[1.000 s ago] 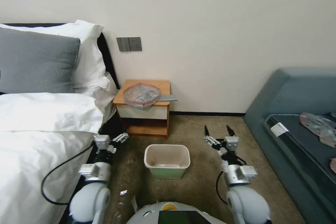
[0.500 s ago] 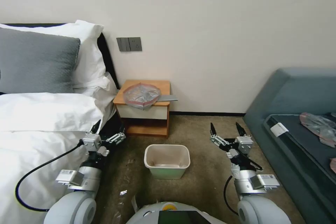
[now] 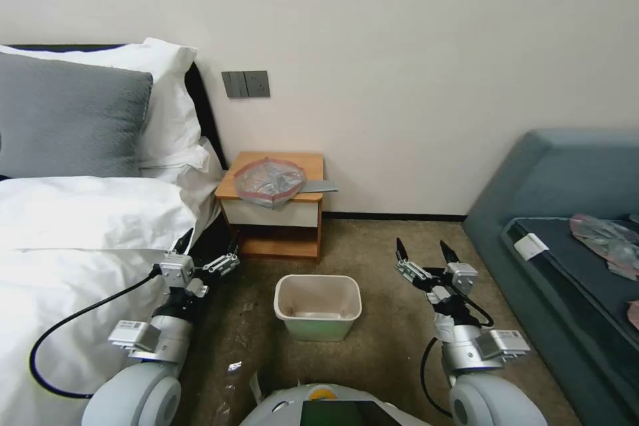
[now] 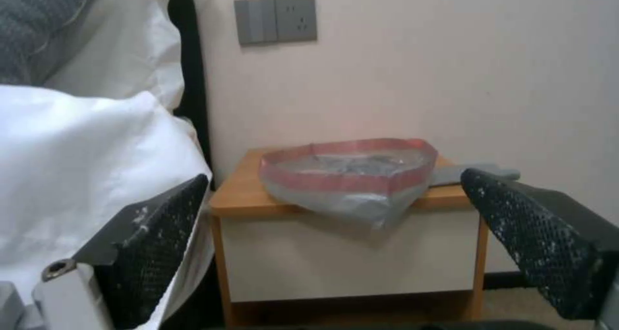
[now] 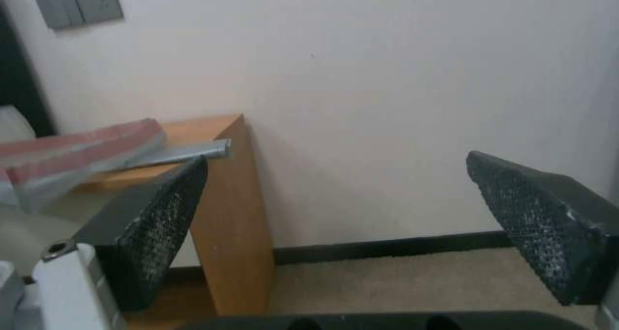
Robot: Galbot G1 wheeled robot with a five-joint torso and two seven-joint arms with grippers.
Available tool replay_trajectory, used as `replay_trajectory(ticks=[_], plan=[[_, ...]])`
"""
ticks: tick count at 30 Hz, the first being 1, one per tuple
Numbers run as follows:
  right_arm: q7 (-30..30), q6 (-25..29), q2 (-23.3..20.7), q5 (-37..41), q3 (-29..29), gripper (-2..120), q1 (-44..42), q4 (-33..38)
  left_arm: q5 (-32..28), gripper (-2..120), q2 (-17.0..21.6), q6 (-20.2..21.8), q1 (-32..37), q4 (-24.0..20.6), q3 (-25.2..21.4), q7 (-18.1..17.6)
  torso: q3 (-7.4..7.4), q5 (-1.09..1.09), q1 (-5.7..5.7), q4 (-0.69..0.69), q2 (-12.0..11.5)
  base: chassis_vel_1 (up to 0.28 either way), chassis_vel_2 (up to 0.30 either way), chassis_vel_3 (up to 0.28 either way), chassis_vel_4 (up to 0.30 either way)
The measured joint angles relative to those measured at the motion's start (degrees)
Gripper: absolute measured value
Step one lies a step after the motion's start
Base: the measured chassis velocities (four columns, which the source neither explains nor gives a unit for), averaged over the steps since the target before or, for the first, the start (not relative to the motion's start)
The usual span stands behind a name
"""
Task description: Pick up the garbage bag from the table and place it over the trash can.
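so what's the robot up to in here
Nothing is being handled yet. The garbage bag lies on the nightstand against the wall, its front edge drooping over the white drawer front, next to a flat grey piece. The trash can stands unlined on the carpet in front of the robot. The left tool is raised beside the bed, open, its wrist camera facing the bag. The right tool is raised to the right of the can, open too.

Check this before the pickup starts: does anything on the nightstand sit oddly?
Yes. The garbage bag droops over the front edge of the table rather than lying fully on top, and a flat grey piece beside it juts past the table's right edge.
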Motion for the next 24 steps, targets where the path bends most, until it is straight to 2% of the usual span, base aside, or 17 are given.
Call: replay_trajectory(ticks=[4, 13, 18, 21, 24], plan=[[1.6, -1.3, -1.1, 5.6, 0.1, 100, 1.6, 0.0, -0.1, 100, -0.1, -1.3, 0.4, 0.0, -0.4, -0.3, 0.00, 0.00, 0.00, 0.01, 0.0, 0.000, 0.000, 0.000, 0.000], [5.5, -4.5, -3.9, 19.6, 0.4, 100, 5.3, -0.1, -0.3, 100, -1.0, -1.5, 0.5, 0.1, -0.6, -0.4, 0.00, 0.01, 0.01, 0.01, 0.0, 0.000, 0.000, 0.000, 0.000], [7.0, -5.7, -5.0, 24.9, 0.5, 100, 6.7, -0.1, -0.2, 100, -1.1, -1.6, 0.4, 0.1, -0.7, -0.4, 0.00, 0.01, 0.01, 0.01, 0.0, 0.000, 0.000, 0.000, 0.000], [8.7, -7.2, -6.3, 31.3, 0.6, 100, 8.4, -0.1, -0.2, 100, -1.1, -1.6, 0.4, 0.1, -0.7, -0.2, 0.00, 0.01, 0.00, 0.01, 0.0, 0.000, 0.000, 0.000, 0.000], [8.8, -7.3, -7.1, 30.9, 0.3, 100, 10.3, -1.6, -0.2, 100, -1.0, -1.7, 0.5, 0.1, -0.8, -0.1, 0.00, -0.01, 0.00, -0.04, 0.0, 0.000, 0.000, 0.000, 0.000]])
